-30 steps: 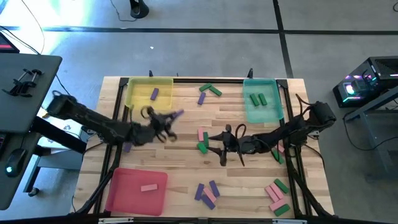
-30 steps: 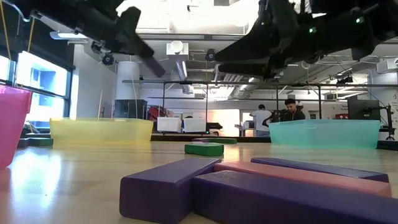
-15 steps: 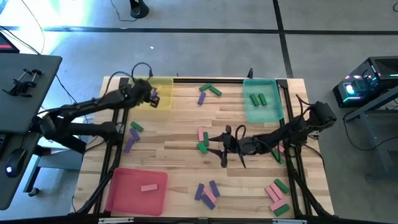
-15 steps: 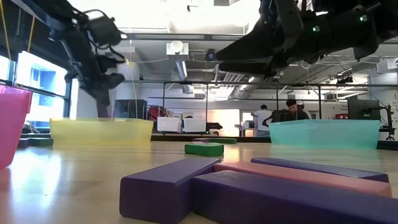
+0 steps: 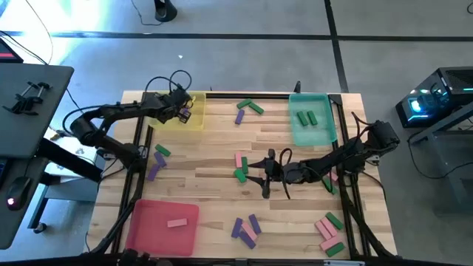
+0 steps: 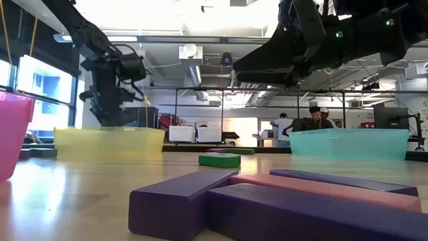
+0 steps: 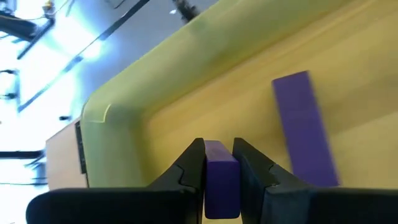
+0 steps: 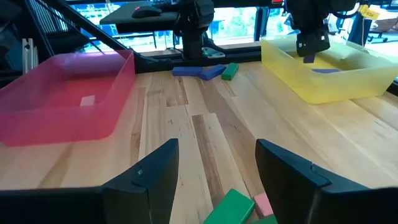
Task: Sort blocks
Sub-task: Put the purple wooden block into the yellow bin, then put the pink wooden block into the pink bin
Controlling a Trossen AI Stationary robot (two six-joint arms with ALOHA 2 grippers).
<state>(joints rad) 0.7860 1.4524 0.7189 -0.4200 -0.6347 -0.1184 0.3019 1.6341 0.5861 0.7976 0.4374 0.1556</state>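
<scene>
One purple block (image 7: 221, 180) is riding between the pressed-in fingers of the left gripper (image 5: 180, 111), which in the past second has been swinging off the middle of the table and is now hanging over the yellow tray (image 5: 164, 104). Directly ahead of its fingertips a second purple block (image 7: 305, 127) is lying flat on the tray floor, so the carried piece is evidently heading for the same pile and, by the look of it, only a release is left for this block. Meanwhile the right gripper (image 5: 267, 172) is waiting with its fingers spread wide (nothing between them), hovering just beside a pink block (image 5: 240, 160) and a green block (image 5: 241, 175) near the table's centre, the teal tray (image 5: 312, 122) lying well behind it. From overhead the left wrist is covering the held block entirely, and the low camera is showing only that gripper's dark outline above the tray wall, so how far the block is hanging above the tray floor is hard to judge.
</scene>
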